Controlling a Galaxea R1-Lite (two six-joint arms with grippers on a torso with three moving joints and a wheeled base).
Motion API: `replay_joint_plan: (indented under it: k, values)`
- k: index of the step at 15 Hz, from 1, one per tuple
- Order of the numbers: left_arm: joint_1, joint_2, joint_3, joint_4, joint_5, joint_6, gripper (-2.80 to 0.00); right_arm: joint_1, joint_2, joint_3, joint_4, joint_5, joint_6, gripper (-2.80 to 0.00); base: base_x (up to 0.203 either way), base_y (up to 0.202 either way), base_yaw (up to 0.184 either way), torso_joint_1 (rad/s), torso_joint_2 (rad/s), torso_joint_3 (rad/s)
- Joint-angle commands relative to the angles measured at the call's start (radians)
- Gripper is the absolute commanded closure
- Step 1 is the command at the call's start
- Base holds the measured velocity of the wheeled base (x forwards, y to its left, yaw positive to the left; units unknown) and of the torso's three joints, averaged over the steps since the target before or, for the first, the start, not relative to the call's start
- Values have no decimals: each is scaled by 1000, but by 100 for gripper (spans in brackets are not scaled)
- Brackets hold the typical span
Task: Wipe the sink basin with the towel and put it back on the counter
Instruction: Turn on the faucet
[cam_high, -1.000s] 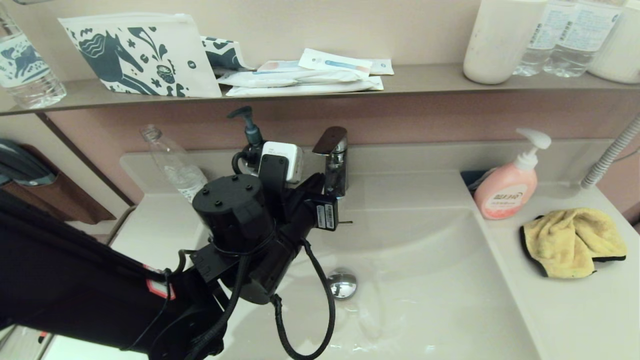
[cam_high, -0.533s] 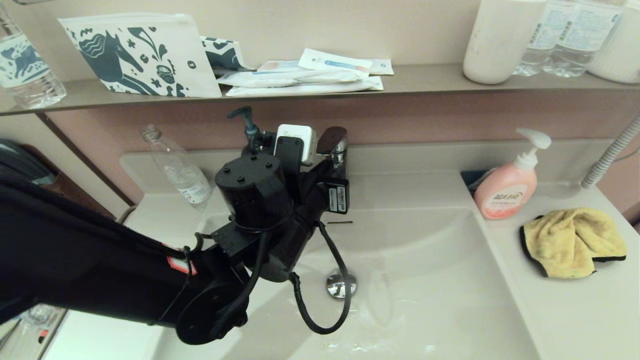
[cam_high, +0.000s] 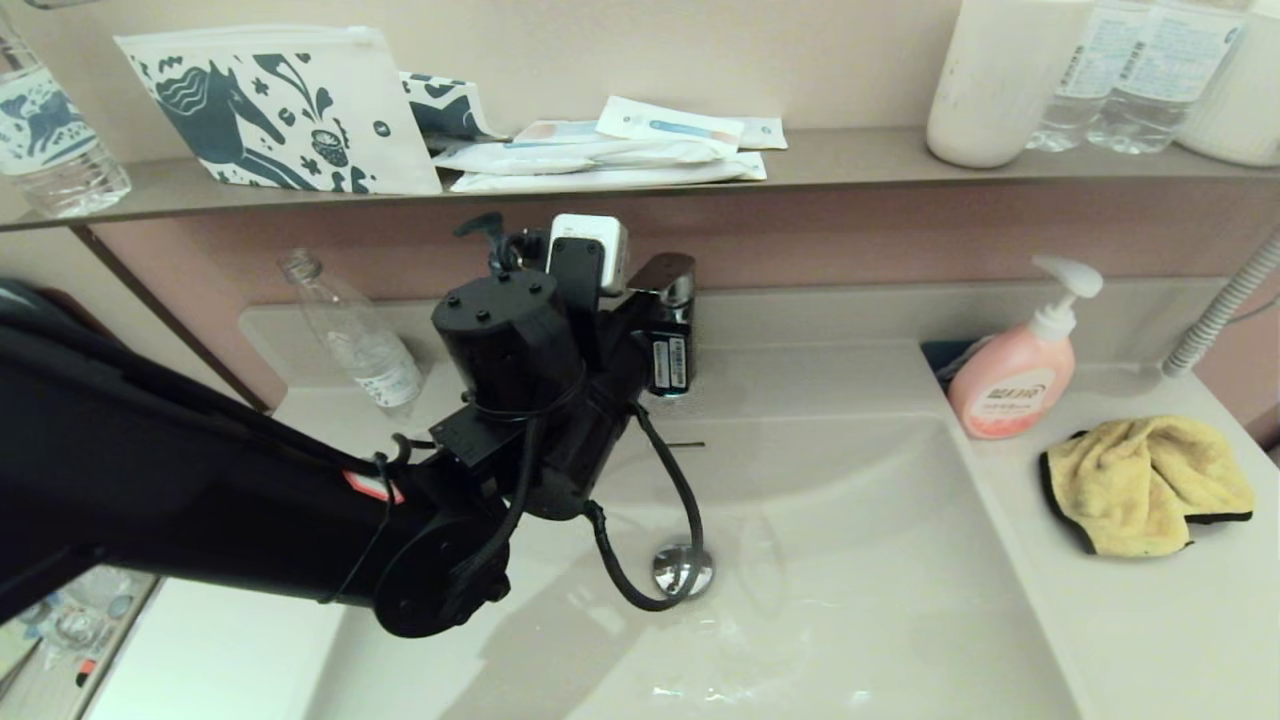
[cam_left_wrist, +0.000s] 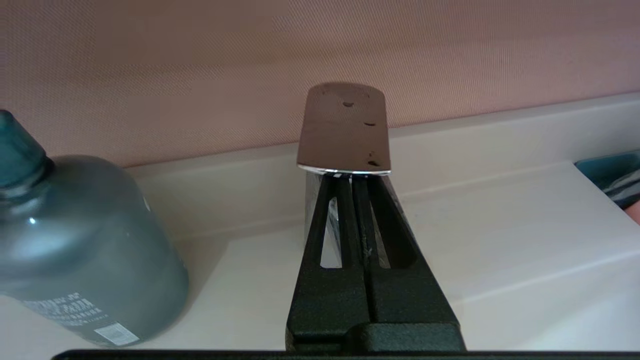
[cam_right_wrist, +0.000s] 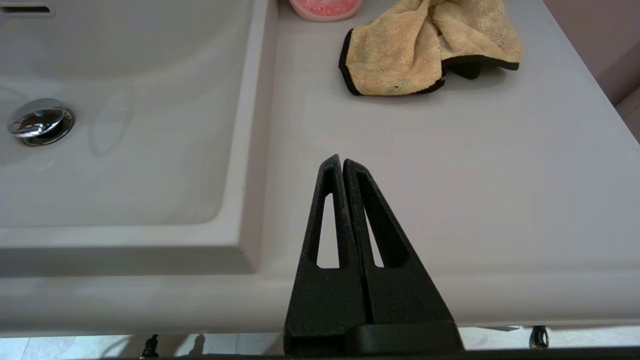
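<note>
The mustard-yellow towel (cam_high: 1145, 485) (cam_right_wrist: 430, 47) lies crumpled on the cream counter (cam_high: 1150, 620) (cam_right_wrist: 450, 175), to the right of the sink basin (cam_high: 850, 560) (cam_right_wrist: 125, 165). The chrome drain plug (cam_high: 683, 570) (cam_right_wrist: 40, 122) sits in the basin's middle, below the overflow slot (cam_high: 680, 444). My left gripper (cam_left_wrist: 350, 177) is shut and empty, its tips right under the front edge of the faucet lever (cam_left_wrist: 345, 130) (cam_high: 665, 275). My right gripper (cam_right_wrist: 341, 160) is shut and empty over the counter's front edge, well short of the towel; it is out of the head view.
A pink soap dispenser (cam_high: 1010, 385) stands on the counter just behind the towel. A grey-blue pump bottle (cam_left_wrist: 75, 250) and a clear plastic bottle (cam_high: 350, 335) stand left of the faucet. A brown-grey shelf (cam_high: 850, 160) with pouches and bottles runs above. A ribbed hose (cam_high: 1215, 310) hangs at far right.
My left arm has risen and pushed back toward the faucet, bringing its shut gripper up under the lever. The towel has not moved.
</note>
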Motion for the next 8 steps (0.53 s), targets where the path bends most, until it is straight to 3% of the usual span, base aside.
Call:
replay_joint_plan:
  k: [1,8]
  values:
    - [5,-12,-11,-7,4,1,0,0,0,0,0,1,0,0,0,0,0,0,0,0]
    - [4,-71,-46,67,2,2,0,0,0,0,1,1,0,0,0,0,0,0,0,0]
